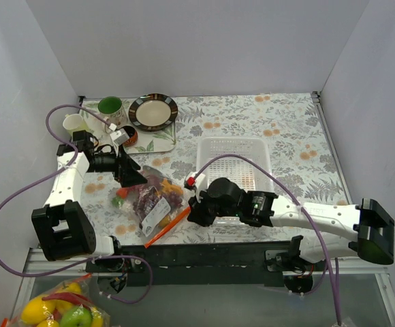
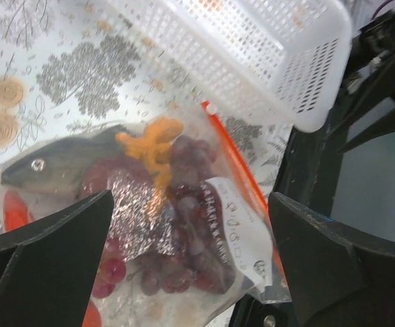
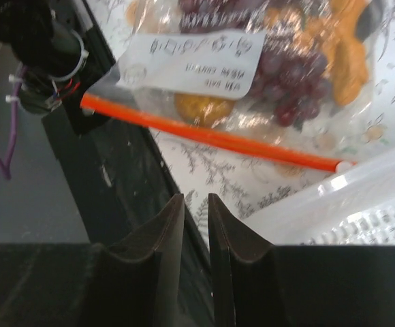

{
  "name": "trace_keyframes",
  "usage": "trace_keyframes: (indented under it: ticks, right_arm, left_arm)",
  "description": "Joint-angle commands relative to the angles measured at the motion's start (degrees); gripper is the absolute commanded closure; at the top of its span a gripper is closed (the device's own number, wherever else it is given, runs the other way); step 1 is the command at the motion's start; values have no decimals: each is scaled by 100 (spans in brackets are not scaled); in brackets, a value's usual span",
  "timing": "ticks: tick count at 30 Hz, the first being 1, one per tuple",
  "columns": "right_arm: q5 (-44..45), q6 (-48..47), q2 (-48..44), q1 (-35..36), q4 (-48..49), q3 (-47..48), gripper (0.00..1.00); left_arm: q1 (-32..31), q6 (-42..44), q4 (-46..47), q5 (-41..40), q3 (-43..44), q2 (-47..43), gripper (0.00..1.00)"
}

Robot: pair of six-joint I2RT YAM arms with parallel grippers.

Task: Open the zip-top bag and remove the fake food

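Found basket (image 1: 201, 157) wall close beside zip-top bag (image 1: 153, 201), near zip strip (image 1: 167, 228). Saw mug (image 1: 110, 106) and plate (image 1: 152, 111) crowding far-left corner. Found bare tabletop (image 1: 293, 129) beyond and right of basket, free to pass. Noted left claw (image 1: 131, 174) spread wide above bag, right claw (image 1: 196, 204) nearly closed by strip's basket-side end, black rail (image 1: 204, 255) just below.

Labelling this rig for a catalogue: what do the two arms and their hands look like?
The left arm and right arm have white links, black joints and black bases. The left hand and right hand each carry two black wedge-shaped fingers. A purple cable loops along each arm; a small green light glows near the right wrist.
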Motion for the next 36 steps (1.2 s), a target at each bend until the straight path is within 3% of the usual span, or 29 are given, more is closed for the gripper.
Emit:
trace_keyframes:
  ticks: [1,6,19,22,26,27,28,30,36]
  right_arm:
    - [343,258,-216,319,433,-385,72]
    - [565,135,371,548,802,-132,68]
    - [301,47,1919,662,1206,572,64]
    - [231,56,2122,662,1215,634,64]
    - [240,82,2228,662,1294,581,60]
    - [240,82,2245,662,1312,581,59]
    - [248,82,2254,662,1338,564,57]
    - [318,65,2324,662,1382,563,54]
    - [687,30,2438,662,1601,633,50]
  left_arm:
    - [-10,-280,1096,-810,-548,-210,2]
    - [-10,-597,2019,-1662,-1094,-263,3]
    - [-10,-466,2399,-2410,-1569,-351,19]
    - [-10,-352,2303,-2472,-1613,-289,33]
    - [-2,-334,2250,-2612,-1622,-140,69]
    - [-10,-308,2180,-2630,-1613,-96,83]
    - [-10,-307,2153,-2630,-1578,-17,88]
    - [-10,-307,2083,-2674,-1560,36,93]
    - [-124,-351,1977,-2656,-1560,-113,92]
